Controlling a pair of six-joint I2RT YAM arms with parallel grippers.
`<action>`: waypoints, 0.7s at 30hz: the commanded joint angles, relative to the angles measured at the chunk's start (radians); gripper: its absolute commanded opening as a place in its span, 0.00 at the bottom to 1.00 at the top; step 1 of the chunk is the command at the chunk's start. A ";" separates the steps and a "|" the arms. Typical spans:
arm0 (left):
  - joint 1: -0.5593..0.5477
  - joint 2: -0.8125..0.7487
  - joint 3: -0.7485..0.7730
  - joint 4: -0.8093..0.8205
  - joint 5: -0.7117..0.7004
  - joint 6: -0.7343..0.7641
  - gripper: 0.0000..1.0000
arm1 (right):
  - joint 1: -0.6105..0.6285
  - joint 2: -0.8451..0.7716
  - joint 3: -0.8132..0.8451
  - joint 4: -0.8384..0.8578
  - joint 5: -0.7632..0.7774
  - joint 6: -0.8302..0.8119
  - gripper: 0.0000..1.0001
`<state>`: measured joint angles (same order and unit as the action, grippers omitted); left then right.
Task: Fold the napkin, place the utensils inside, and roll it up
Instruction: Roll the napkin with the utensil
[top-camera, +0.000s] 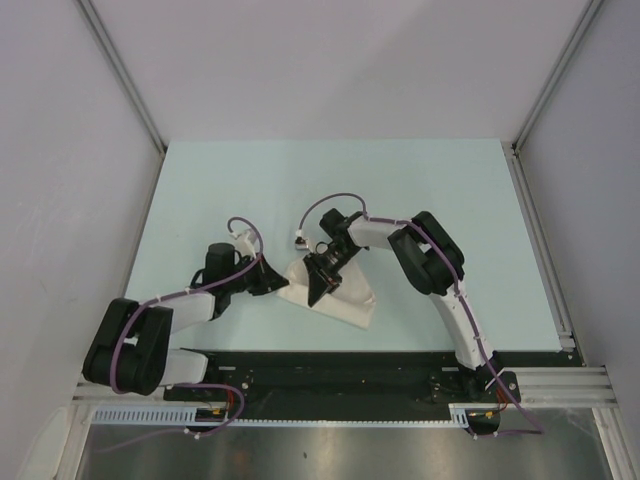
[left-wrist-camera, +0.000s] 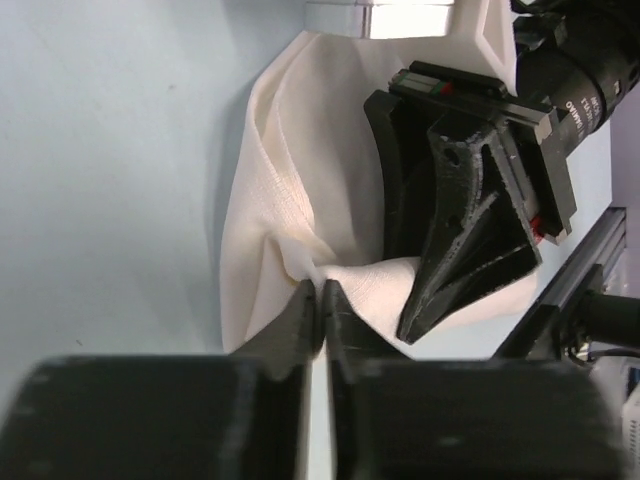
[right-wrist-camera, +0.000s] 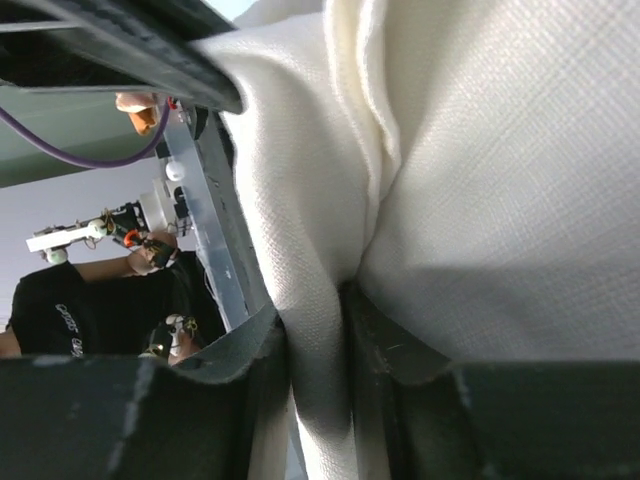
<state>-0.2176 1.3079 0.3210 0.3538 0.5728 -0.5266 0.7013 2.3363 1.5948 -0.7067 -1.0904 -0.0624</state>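
The thin, soft white woven cloth napkin (top-camera: 352, 305) lies bunched in a loose, crumpled heap on the pale blue-green table (top-camera: 400, 190), near its front edge and between the two arms; the left gripper (left-wrist-camera: 318, 292) has its black fingers pressed together on a small ridge of cloth at the heap's side, and the right gripper (right-wrist-camera: 318, 325) is opening with a fold between its pads, so only the left pincer is closed on fabric; seen from the left wrist, the right gripper's tapered fingers point down into the napkin just beside the left one's pinch. The cloth looks very light and limp, with no stiffness to keep a shape; it will likely sag and fold on itself wherever unsupported, though its coarse weave should give the pads fair friction. The better hold is probably at corners or along a hem, the two grips well apart so the sheet draws flat; pinches this close would only gather it. The dark knife-like utensil shows in no view; whether it lies under the cloth cannot be told.
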 joint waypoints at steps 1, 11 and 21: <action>-0.008 0.014 0.016 0.005 0.006 0.005 0.00 | -0.017 -0.012 0.036 0.001 0.018 0.045 0.34; -0.003 0.042 0.075 -0.127 -0.080 -0.019 0.00 | -0.060 -0.291 -0.047 0.154 0.326 0.111 0.59; 0.012 0.096 0.116 -0.130 -0.073 -0.036 0.00 | 0.193 -0.581 -0.337 0.363 0.893 -0.059 0.66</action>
<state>-0.2192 1.3819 0.3954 0.2241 0.5266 -0.5537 0.7513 1.8145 1.3556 -0.4435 -0.5262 -0.0227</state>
